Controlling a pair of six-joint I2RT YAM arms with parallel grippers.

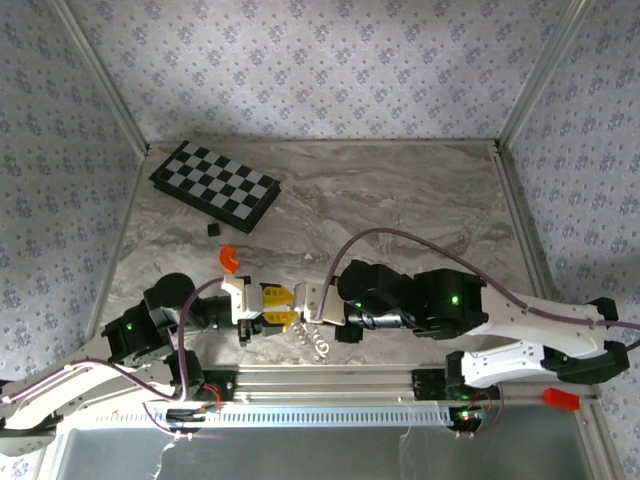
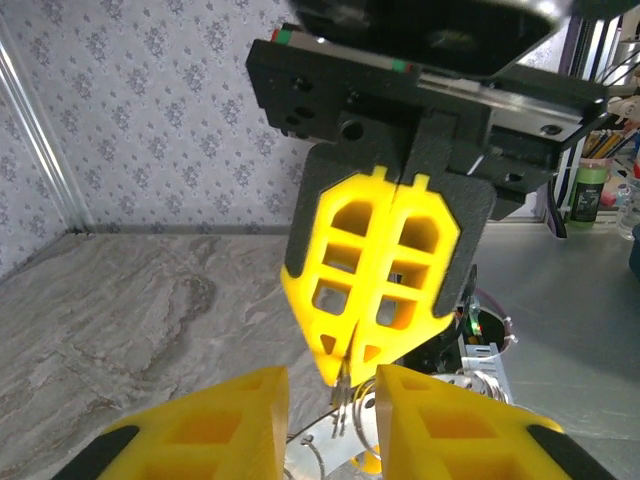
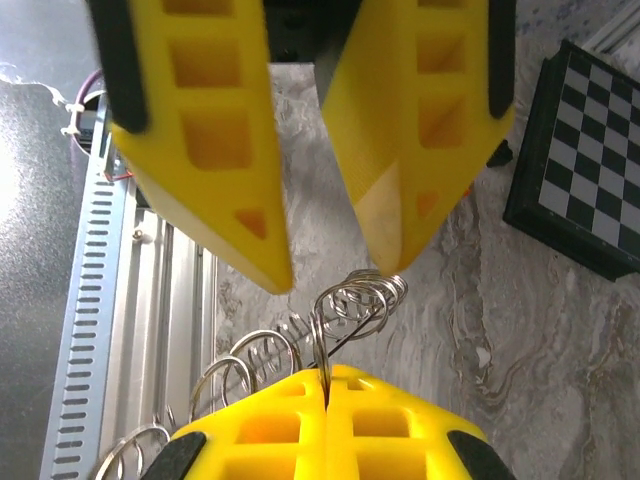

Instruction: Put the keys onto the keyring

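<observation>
The keyring (image 3: 352, 305) is a cluster of thin silver rings hanging above the marble table. My right gripper (image 3: 326, 372) is shut on one of these rings, which stands up out of its closed yellow tips. My left gripper (image 3: 333, 278) faces it from the other side, open, with its fingertips just above the ring cluster and apart from it. In the left wrist view the right gripper (image 2: 343, 375) points down between my spread left fingers (image 2: 215, 430), and the rings (image 2: 350, 425) hang below it. The keys show as one small yellow-gold piece (image 2: 368, 462) under the rings. From above, both grippers (image 1: 290, 305) meet near the table's front edge.
A black-and-white checkerboard (image 1: 215, 185) lies at the back left. An orange curved piece (image 1: 229, 258) and a small black piece (image 1: 211, 230) lie between it and the left arm. An aluminium rail (image 1: 330, 380) runs along the front edge, with a red piece (image 1: 560, 398) at its right.
</observation>
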